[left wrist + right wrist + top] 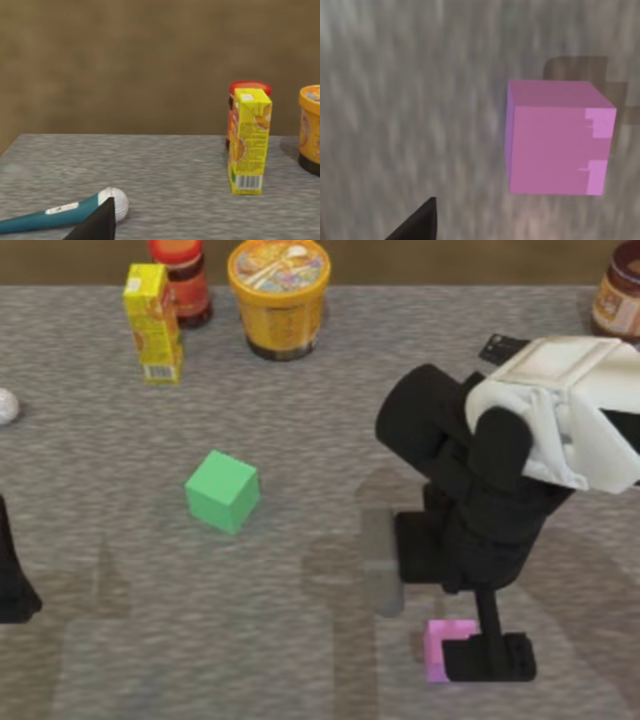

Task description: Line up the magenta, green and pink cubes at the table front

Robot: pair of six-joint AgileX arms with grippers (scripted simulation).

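The green cube rests on the grey table left of centre. Near the front edge, right of centre, sits the small pink cube, which fills much of the right wrist view. My right gripper hangs open over the pink cube's right side and partly hides it from above. One dark fingertip shows clear of the cube, and nothing is held. The magenta cube is out of view. At the table's left edge my left gripper stays parked and open.
Along the back stand a yellow carton, a red-lidded jar and an orange tub. Another jar is at the back right. A teal microphone with a white head lies at the left edge.
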